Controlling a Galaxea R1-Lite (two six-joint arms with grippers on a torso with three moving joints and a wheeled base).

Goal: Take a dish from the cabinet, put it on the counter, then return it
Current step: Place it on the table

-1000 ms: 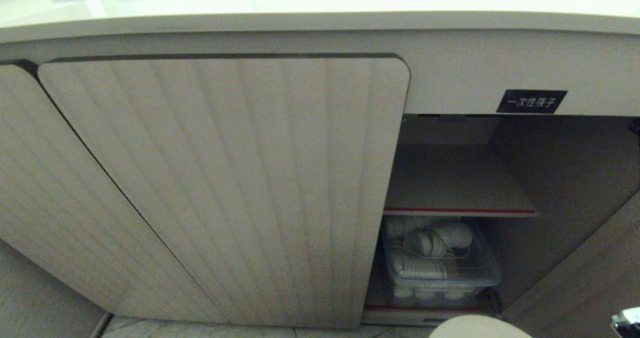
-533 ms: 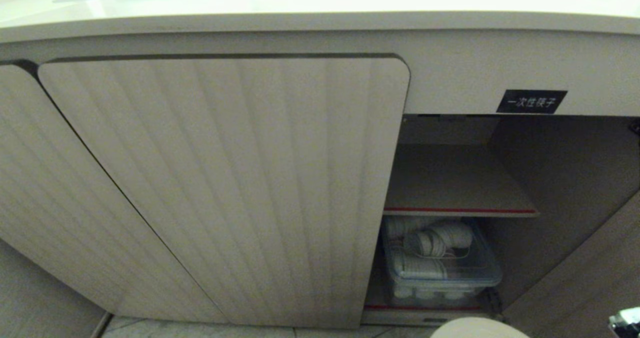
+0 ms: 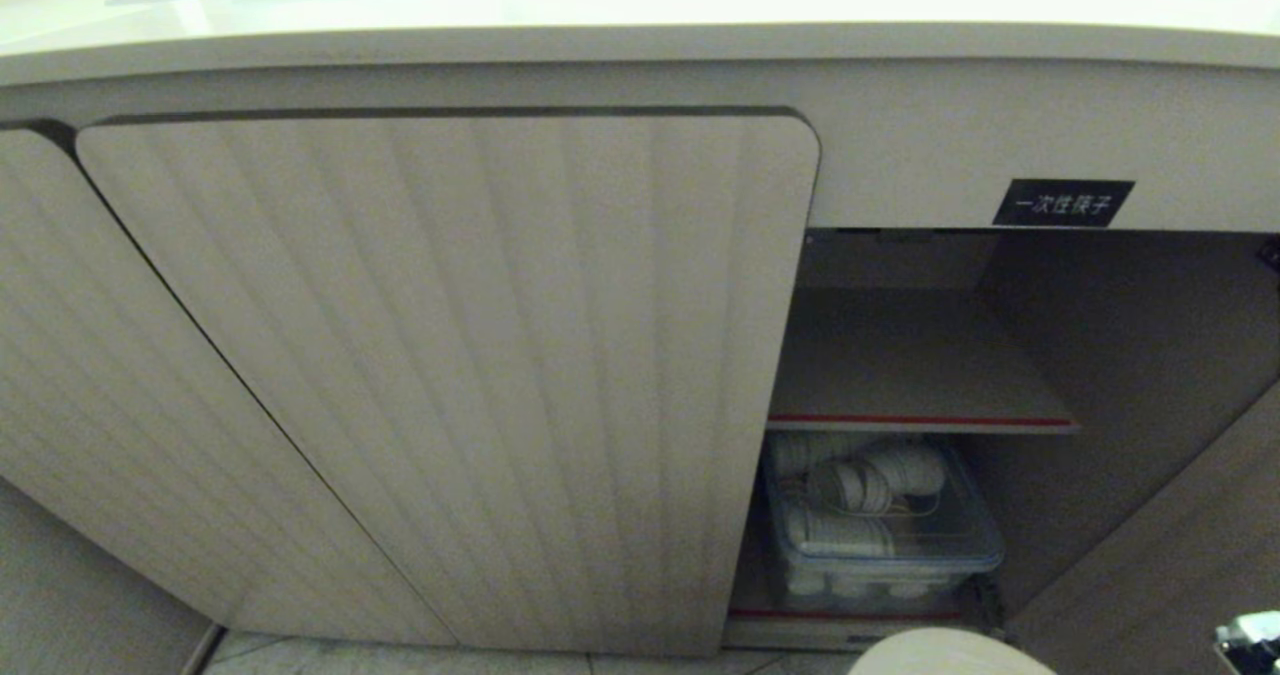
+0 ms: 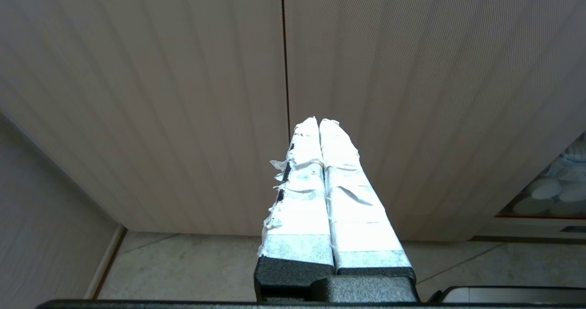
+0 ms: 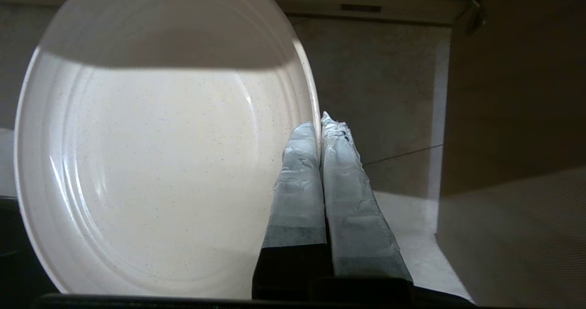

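Right wrist view: my right end effector [image 5: 319, 125] pinches the dish [image 5: 155, 153] rim; level it toward the tabletop [image 3: 640, 25], clearing the cabinet [image 3: 900, 355].

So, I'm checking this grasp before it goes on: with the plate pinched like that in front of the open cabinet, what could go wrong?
1. The right gripper is shut on only the rim of the plate; the plate could tilt or slip out.
2. The open cabinet door stands close beside the plate; the plate could clip it.
3. The red-edged shelf leaves a low gap, so the edge might catch.
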